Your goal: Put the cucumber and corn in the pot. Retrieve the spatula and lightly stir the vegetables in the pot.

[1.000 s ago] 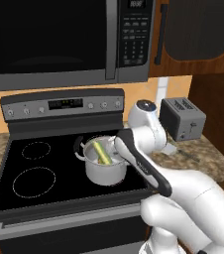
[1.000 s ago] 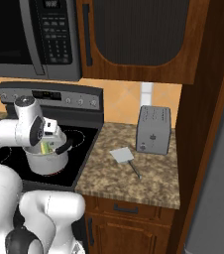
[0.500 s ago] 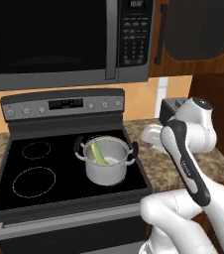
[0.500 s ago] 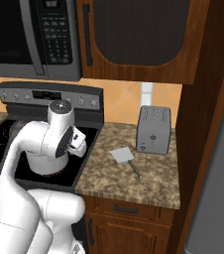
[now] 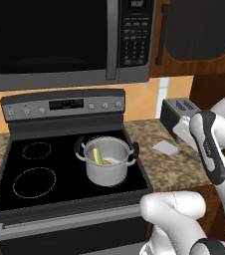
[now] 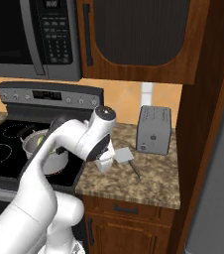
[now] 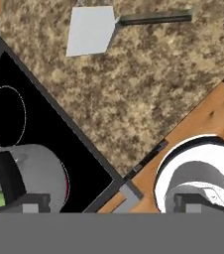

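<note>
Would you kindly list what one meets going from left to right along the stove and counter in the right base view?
pot → pincer → spatula → toaster

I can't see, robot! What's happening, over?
Gripper open, empty, over counter. Cucumber and corn in pot. Spatula lies free beside toaster.

Nothing can be read: the microwave's keypad (image 5: 135,38) and the stove's control panel display (image 5: 65,104) show only blurred, illegible marks.
</note>
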You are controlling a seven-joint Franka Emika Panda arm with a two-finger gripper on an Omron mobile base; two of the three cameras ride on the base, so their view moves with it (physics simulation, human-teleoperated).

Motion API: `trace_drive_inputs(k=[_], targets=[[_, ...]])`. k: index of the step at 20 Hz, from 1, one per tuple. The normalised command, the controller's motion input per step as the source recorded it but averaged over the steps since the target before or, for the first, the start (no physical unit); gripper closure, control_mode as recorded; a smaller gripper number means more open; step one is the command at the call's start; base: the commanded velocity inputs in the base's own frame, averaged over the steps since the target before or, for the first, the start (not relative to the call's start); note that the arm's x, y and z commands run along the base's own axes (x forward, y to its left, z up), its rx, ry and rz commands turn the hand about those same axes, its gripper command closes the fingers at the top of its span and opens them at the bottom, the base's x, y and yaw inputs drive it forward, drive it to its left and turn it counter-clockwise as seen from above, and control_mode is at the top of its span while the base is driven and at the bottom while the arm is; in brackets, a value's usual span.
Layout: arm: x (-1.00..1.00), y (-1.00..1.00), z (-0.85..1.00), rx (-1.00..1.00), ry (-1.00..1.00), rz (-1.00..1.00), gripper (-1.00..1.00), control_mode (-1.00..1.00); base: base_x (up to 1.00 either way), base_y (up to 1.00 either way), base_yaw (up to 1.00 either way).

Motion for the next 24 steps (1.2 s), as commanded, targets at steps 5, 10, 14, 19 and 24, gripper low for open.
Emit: trace_drive_inputs(k=[5, 10, 14, 19, 24], targets=[[0.46, -0.69, -0.44, 0.11, 0.16, -0.55, -1.00, -1.00, 0.00, 0.00, 0.00], [0.68, -0.57, -0.44, 0.07, 0.18, -0.48, -1.00, -1.00, 0.00, 0.00, 0.00], [0.62, -0.53, -0.56, 0.12, 0.17, -0.42, -1.00, -1.00, 0.00, 0.00, 0.00], [0.22, -0.54, -0.43, 0.19, 0.09, -0.32, -1.00, -1.00, 0.00, 0.00, 0.00], [0.37, -0.32, -0.32, 0.16, 0.11, -0.22, -1.00, -1.00, 0.00, 0.00, 0.00]])
